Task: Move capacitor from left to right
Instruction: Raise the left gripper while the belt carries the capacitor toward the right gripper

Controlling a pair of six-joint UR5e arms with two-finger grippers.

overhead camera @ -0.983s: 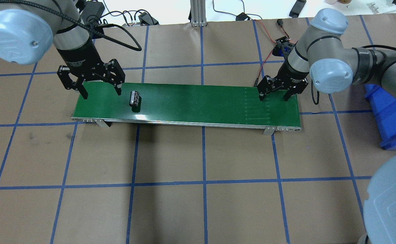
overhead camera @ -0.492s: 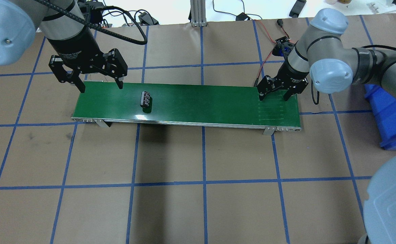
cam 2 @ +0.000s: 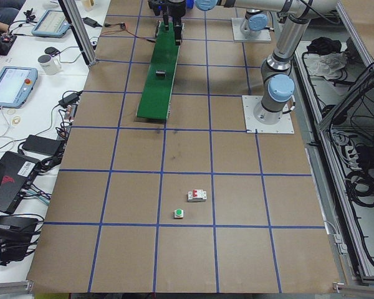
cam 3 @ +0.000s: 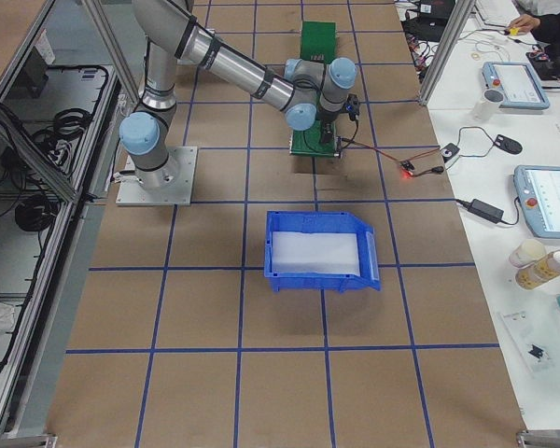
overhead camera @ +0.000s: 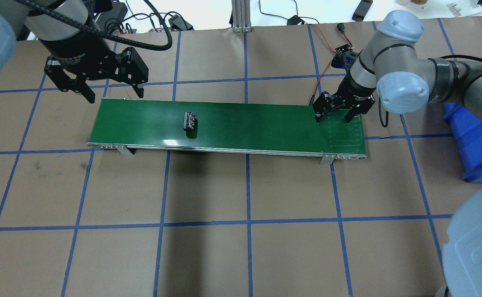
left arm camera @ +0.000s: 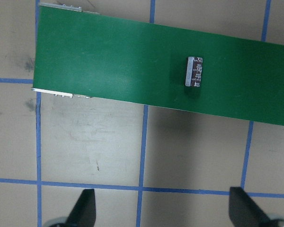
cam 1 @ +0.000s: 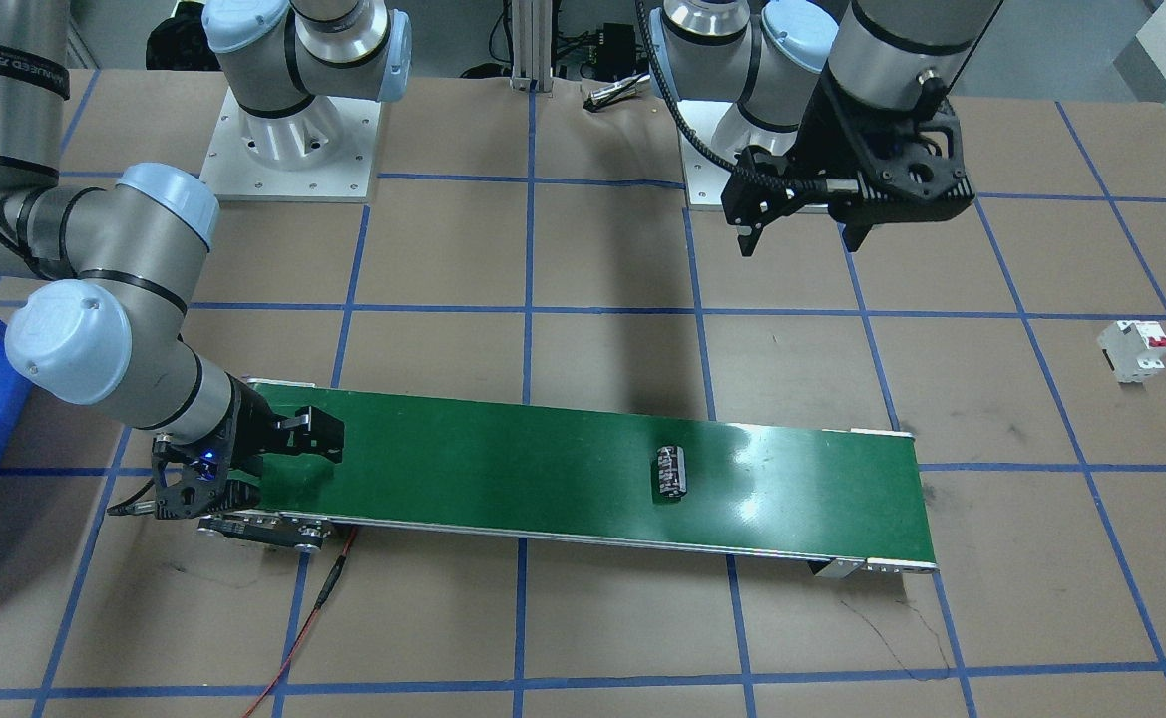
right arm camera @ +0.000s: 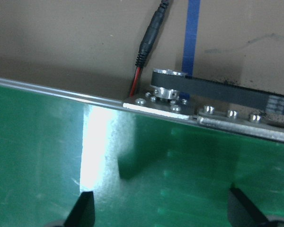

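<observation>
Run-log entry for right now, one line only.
capacitor: lying on green belt, robot's-left half, ungrasped | left gripper: open, empty, raised near belt's left end | right gripper: open, empty, low over belt's right end

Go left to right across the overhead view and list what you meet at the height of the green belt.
left pincer → capacitor → right pincer → blue bin
</observation>
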